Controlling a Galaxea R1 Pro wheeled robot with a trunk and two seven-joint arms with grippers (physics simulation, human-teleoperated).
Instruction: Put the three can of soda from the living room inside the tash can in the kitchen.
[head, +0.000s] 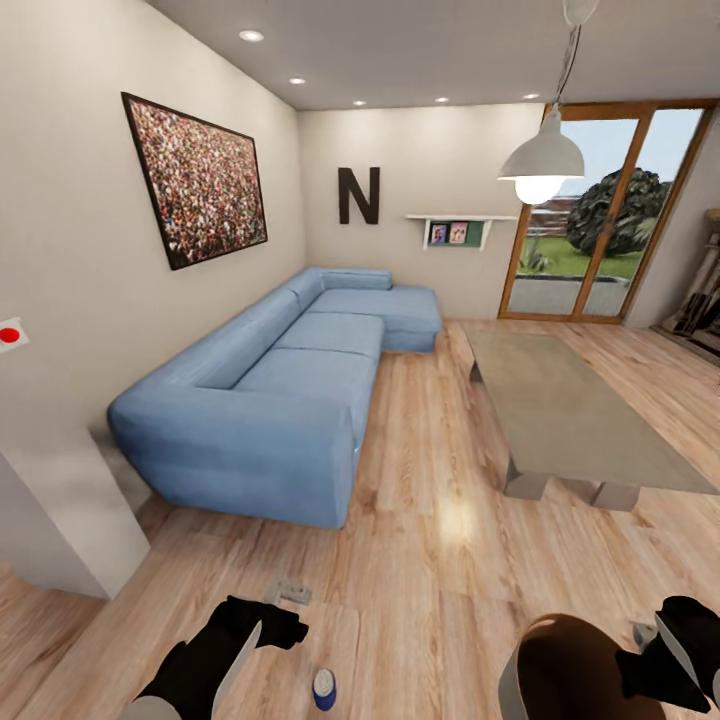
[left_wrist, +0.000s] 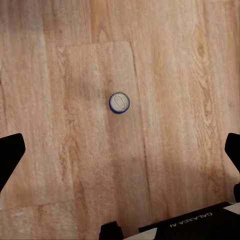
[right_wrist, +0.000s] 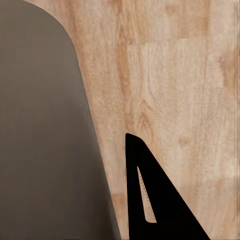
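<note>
At the bottom edge of the head view, the tash can (head: 560, 668) sat closest to me. Its grey wall and glossy brown inside were cut off by the frame, and the visible part of the inside was bare brown. My right hand (head: 650, 672) was right against its rim at the lower right. In the right wrist view the bin's grey wall (right_wrist: 40, 125) took up one side. A single black finger (right_wrist: 150, 200) lay just beside it over the wood floor (right_wrist: 180, 75). I could not tell whether that hand was closed on the rim or spread.

One can of soda (head: 324, 689) stood upright on the floor between my two arms, bottom centre. It looked blue-sided with a grey top, and it was apart from the bin. My left hand (head: 268, 628) hung just above and to the left of it, palm down. In the left wrist view the can's grey end (left_wrist: 119, 102) faced me, and my fingers (left_wrist: 10, 155) were spread wide to either edge, touching nothing.

Open floor ran up the middle of the frame. It lay between the blue sofa (head: 290, 390) on the left and the low desk (head: 570, 410) on the right. A white block (head: 60, 520) closed in the lower left corner.
</note>
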